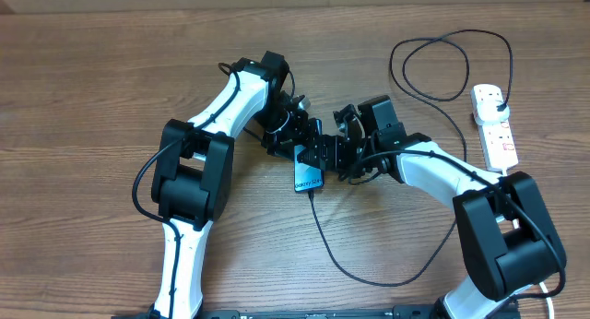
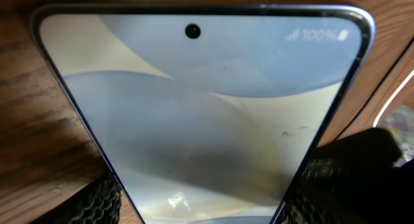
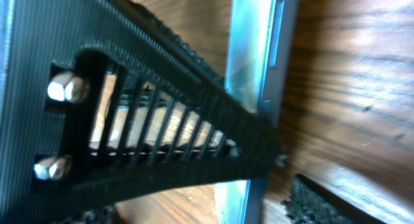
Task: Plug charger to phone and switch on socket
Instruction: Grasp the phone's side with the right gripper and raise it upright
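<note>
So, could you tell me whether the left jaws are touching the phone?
Touching: the left wrist view shows both pads pressed against the edges of the phone.

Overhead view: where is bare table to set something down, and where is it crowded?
Free: table left of the left arm, through the far-left corner. Crowded: centre around the phone; right side, charger loops and socket.

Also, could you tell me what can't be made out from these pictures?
1. Whether the charger tip is in the phone: too small overhead; the left wrist view's bottom edge cuts off the phone's near end.
2. The socket switches, on or off: overhead only, too small.
3. Most of the phone in the right wrist view: its own finger covers it, blurred.
</note>
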### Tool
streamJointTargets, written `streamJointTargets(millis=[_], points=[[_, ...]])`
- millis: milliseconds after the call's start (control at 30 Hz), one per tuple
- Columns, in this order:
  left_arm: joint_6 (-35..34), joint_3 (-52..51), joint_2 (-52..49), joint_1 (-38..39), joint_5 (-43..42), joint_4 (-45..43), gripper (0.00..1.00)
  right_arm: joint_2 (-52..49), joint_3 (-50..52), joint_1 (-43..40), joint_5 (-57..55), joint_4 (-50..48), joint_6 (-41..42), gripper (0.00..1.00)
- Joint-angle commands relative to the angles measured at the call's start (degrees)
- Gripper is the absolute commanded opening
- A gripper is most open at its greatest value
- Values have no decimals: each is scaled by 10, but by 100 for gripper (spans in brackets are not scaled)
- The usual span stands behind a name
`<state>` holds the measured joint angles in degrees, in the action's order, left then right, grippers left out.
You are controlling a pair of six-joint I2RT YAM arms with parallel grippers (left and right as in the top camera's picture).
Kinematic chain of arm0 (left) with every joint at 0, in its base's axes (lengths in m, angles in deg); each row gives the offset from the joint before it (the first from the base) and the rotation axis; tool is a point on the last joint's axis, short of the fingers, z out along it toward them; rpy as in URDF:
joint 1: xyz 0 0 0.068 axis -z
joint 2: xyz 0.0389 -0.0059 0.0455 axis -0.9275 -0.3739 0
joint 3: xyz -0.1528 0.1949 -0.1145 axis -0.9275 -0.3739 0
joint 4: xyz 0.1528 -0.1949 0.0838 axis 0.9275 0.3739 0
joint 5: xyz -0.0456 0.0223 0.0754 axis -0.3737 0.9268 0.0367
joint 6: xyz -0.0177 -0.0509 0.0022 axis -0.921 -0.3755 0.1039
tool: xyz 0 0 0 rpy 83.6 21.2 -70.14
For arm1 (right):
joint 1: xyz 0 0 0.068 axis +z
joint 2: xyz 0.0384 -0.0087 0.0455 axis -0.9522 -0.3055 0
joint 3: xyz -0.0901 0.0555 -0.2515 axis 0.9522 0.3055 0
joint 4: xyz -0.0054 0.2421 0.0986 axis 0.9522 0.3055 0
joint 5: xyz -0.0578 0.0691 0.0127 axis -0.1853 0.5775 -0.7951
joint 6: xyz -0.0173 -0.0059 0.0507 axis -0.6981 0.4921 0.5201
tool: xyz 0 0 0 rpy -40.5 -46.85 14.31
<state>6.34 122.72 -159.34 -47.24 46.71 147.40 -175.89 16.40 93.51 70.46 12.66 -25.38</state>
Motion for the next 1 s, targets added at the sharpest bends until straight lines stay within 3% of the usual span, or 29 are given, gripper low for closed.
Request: streamJointTargets(millis=[0, 167, 433, 533, 733, 967], points=[[26, -34, -58, 23, 25, 6, 53, -10, 2, 5, -4, -10, 16, 78], [29, -34, -58, 26, -7, 6, 54, -10, 2, 20, -9, -12, 16, 71], [41, -34, -58, 26, -12, 4, 57, -10, 2, 28, -26, -12, 29, 44], [41, -34, -58, 26, -11, 4, 59, -10, 2, 28, -26, -12, 29, 41], [41, -34, -58, 26, -11, 4, 88, -10, 2, 28, -26, -12, 29, 34], [40, -34, -58, 26, -6, -11, 100, -10, 2, 28, -26, -12, 29, 17]])
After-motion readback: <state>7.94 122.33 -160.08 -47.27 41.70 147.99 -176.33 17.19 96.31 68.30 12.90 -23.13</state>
